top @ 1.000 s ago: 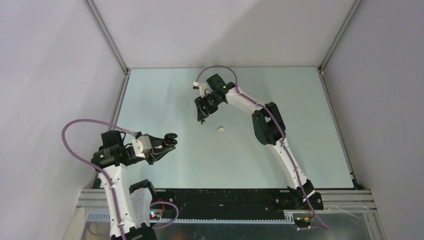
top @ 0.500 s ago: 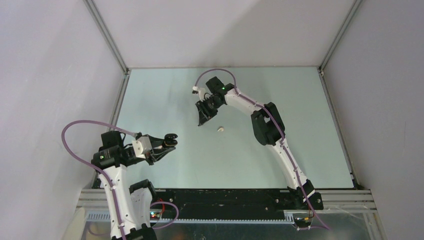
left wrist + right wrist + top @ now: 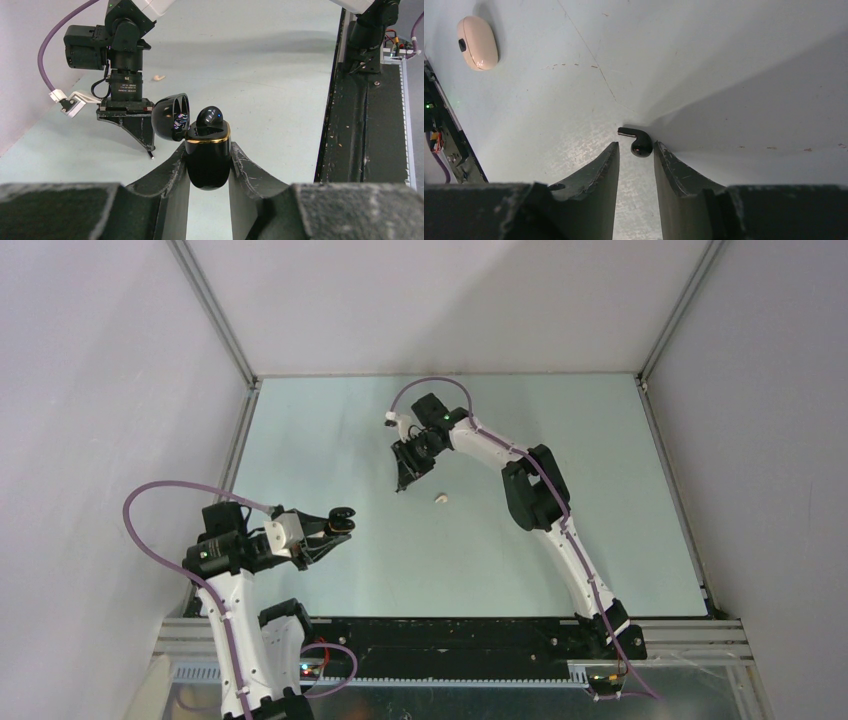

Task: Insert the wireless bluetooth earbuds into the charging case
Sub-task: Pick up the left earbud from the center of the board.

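My left gripper (image 3: 208, 150) is shut on the black charging case (image 3: 208, 167), held above the table at the near left (image 3: 343, 513). The case's lid (image 3: 170, 117) is flipped open to the left, and one black earbud (image 3: 210, 116) sits in the gold-rimmed top. At the middle of the table my right gripper (image 3: 403, 483) points down at the surface. A second black earbud (image 3: 642, 145) lies on the table between its fingertips (image 3: 635, 148). The bud touches the right finger, and a gap shows on the left finger's side, so the narrowed jaws are open.
A pale beige rounded piece (image 3: 440, 498) lies on the table just right of my right gripper, seen top left in the right wrist view (image 3: 477, 42). Grey walls close in the table on three sides. A black rail (image 3: 367, 125) runs along the near edge.
My right gripper's jaws have narrowed around the black earbud, and the wrist has shifted slightly. The left arm and the case have not moved.
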Tool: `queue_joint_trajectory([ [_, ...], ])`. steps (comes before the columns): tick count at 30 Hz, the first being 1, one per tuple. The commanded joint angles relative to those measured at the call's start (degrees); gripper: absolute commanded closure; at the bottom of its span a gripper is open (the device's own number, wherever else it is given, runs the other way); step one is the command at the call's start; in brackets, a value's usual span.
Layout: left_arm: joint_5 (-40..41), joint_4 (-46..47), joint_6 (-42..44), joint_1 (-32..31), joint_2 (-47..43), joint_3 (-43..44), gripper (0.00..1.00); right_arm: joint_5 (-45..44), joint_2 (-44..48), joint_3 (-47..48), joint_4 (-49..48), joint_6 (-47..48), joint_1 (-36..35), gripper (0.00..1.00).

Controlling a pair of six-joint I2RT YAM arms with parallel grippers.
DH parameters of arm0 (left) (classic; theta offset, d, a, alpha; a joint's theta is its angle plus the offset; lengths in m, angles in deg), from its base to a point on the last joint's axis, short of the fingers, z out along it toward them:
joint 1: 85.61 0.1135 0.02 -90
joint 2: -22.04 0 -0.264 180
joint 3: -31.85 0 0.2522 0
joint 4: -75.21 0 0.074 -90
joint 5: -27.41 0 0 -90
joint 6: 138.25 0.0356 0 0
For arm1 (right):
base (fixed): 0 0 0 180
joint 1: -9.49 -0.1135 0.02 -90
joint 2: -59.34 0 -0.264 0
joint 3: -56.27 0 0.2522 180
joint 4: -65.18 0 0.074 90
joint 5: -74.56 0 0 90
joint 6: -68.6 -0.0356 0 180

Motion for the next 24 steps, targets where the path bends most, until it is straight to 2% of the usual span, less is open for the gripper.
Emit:
queue_joint_trajectory([
  [1,-0.90,0.56,1.46,0.66,-0.50,2.04,1.00,-4.27,0.22,-1.10,-1.09,-1.03,0.01,0.67],
  [10,-0.91,0.61,1.40,0.82,-0.55,1.99,1.00,-4.19,-0.01,-1.11,-0.91,-0.84,0.03,0.74],
  [17,-0.89,0.54,1.46,0.89,-0.75,2.03,1.00,-3.03,1.07,-1.11,-0.87,-0.61,0.15,0.86],
  [24,-2.15,0.78,1.77,0.92,0.98,1.64,1.00,-3.70,9.00,-2.52,-0.77,-0.36,0.44,0.87],
])
